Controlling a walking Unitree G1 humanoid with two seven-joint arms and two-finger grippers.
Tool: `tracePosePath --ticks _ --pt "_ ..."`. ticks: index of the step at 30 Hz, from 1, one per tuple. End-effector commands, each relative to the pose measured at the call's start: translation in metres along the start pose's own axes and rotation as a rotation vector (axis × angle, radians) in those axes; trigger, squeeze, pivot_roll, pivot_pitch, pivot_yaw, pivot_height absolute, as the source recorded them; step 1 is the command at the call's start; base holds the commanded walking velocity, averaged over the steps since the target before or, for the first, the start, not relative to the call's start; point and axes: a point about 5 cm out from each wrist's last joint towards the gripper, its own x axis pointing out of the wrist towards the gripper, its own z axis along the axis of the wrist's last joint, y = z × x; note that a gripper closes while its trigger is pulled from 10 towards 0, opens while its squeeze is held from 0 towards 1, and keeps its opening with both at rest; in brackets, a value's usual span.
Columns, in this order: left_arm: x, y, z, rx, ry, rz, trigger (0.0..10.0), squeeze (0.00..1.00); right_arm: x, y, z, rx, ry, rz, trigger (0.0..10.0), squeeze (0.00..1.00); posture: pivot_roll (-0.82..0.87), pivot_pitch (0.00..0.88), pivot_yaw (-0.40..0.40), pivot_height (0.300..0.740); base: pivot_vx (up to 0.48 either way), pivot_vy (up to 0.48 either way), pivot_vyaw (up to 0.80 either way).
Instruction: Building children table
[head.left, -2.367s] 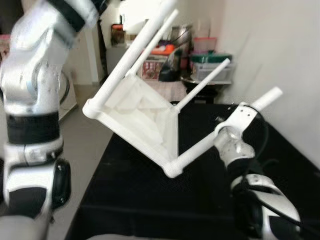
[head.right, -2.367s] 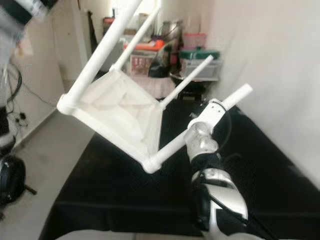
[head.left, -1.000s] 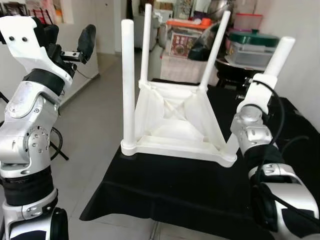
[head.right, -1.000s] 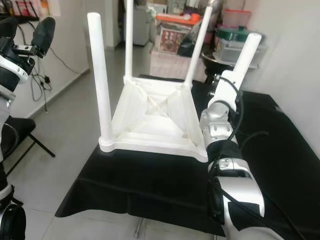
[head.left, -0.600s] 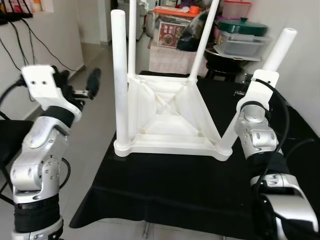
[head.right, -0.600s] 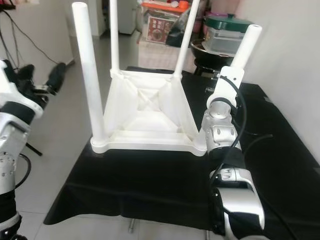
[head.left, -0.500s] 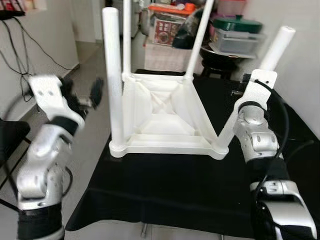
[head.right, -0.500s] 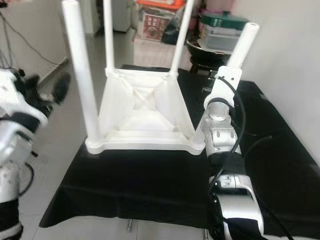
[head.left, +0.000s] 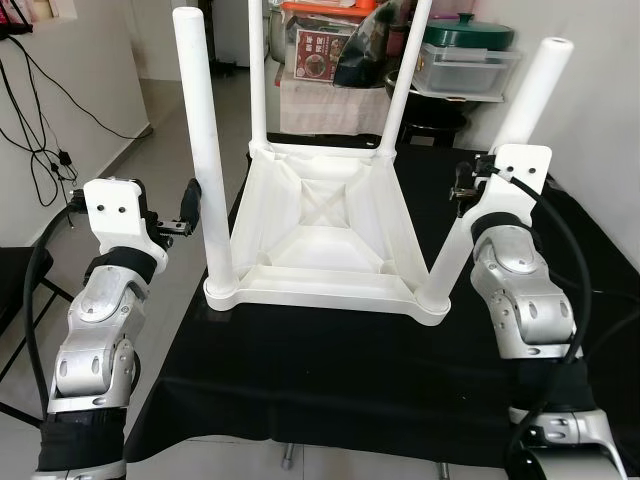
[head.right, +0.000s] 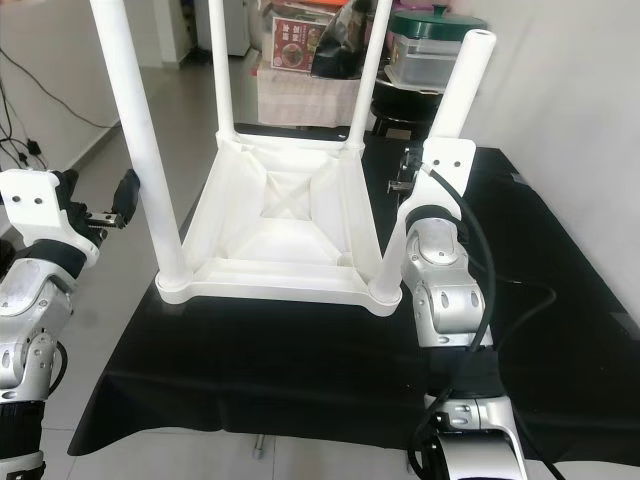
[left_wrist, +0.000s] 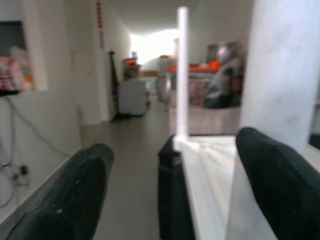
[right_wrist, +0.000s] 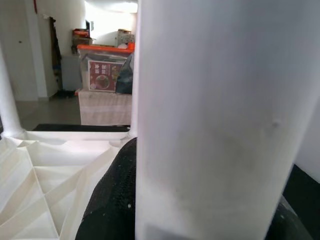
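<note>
Four legs up: white plastic table (head.left: 320, 240) lies upside down on black cloth (head.left: 330, 370) | looks light, stiff, smooth; grab a leg low, near the top | right gripper (right_wrist: 200, 210) squeezes near-right leg (head.left: 520, 110) | left gripper (head.left: 185, 212) beside near-left leg (head.left: 205, 150), fingers wide, holding nothing

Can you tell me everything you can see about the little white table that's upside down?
The white table looks like plastic and lies upside down on a black cloth, top face down, ribbed underside facing up. Four round legs stick up from its corners. The right gripper is clamped on the near right leg, which leans outward. The left gripper hovers open beside the near left leg.
</note>
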Motion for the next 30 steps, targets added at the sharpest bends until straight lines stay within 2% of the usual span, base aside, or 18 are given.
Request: tracePosePath --ticks 1,6,9,10,11,12,13,15,18,19,20,22,24,25,30 --pt "0.0 -0.029 -0.025 -0.001 0.116 -0.128 10.0 0.0 -0.013 0.038 -0.046 -0.097 0.218 0.199 10.0 0.0 -0.01 0.118 -0.077 0.74 0.0 0.0 0.0" --pt "0.001 -0.031 -0.04 0.001 0.152 -0.14 10.0 0.0 -0.017 0.038 -0.037 -0.113 0.227 0.232 10.0 0.0 -0.03 0.125 -0.078 0.74 0.0 0.0 0.0" --pt "0.001 -0.031 -0.04 0.001 0.152 -0.14 10.0 0.0 -0.017 0.038 -0.037 -0.113 0.227 0.232 10.0 0.0 -0.03 0.125 -0.078 0.74 0.0 0.0 0.0" --pt "0.002 -0.035 -0.041 -0.038 0.15 -0.172 10.0 0.0 -0.019 0.038 -0.033 -0.122 0.227 0.247 10.0 0.0 -0.03 0.127 -0.077 0.74 0.0 0.0 0.0" --pt "0.002 -0.035 -0.041 -0.038 0.15 -0.172 10.0 0.0 -0.019 0.038 -0.033 -0.122 0.227 0.247 10.0 0.0 -0.03 0.127 -0.077 0.74 0.0 0.0 0.0" --pt "0.004 -0.042 -0.036 -0.086 0.117 -0.223 10.0 0.0 -0.02 0.038 -0.031 -0.131 0.228 0.259 10.0 0.0 -0.04 0.131 -0.076 0.74 0.0 0.0 0.0" --pt "0.004 -0.042 -0.036 -0.086 0.117 -0.223 10.0 0.0 -0.02 0.038 -0.031 -0.131 0.228 0.259 10.0 0.0 -0.04 0.131 -0.076 0.74 0.0 0.0 0.0" --pt "0.005 -0.063 0.0 -0.193 -0.012 -0.364 10.0 0.0 -0.02 0.042 -0.03 -0.145 0.228 0.298 10.0 0.0 -0.03 0.14 -0.076 0.74 0.0 0.0 0.0" --pt "0.003 -0.07 0.011 -0.217 -0.047 -0.406 10.0 0.0 -0.02 0.043 -0.03 -0.149 0.229 0.311 10.0 0.0 -0.03 0.14 -0.076 0.74 0.0 0.0 0.0" --pt "-0.004 -0.076 0.02 -0.243 -0.07 -0.449 10.0 0.0 -0.018 0.045 -0.029 -0.15 0.23 0.326 10.0 0.0 -0.02 0.142 -0.079 0.74 0.0 0.0 0.0" --pt "-0.004 -0.076 0.02 -0.243 -0.07 -0.449 10.0 0.0 -0.018 0.045 -0.029 -0.15 0.23 0.326 10.0 0.0 -0.02 0.142 -0.079 0.74 0.0 0.0 0.0" --pt "-0.018 -0.085 0.024 -0.25 -0.069 -0.5 10.0 0.0 -0.015 0.049 -0.026 -0.147 0.224 0.35 10.0 0.0 -0.01 0.142 -0.082 0.74 0.0 0.0 0.0" --pt "-0.018 -0.085 0.024 -0.25 -0.069 -0.5 10.0 0.0 -0.015 0.049 -0.026 -0.147 0.224 0.35 10.0 0.0 -0.01 0.142 -0.082 0.74 0.0 0.0 0.0" --pt "-0.028 -0.089 0.023 -0.238 -0.053 -0.525 10.0 0.0 -0.013 0.052 -0.024 -0.145 0.22 0.364 10.0 0.0 -0.01 0.142 -0.083 0.74 0.0 0.0 0.0" --pt "-0.035 -0.089 0.024 -0.208 -0.044 -0.526 10.0 0.0 -0.013 0.056 -0.022 -0.141 0.218 0.386 10.0 0.0 0.0 0.142 -0.085 0.74 0.0 0.0 0.0"
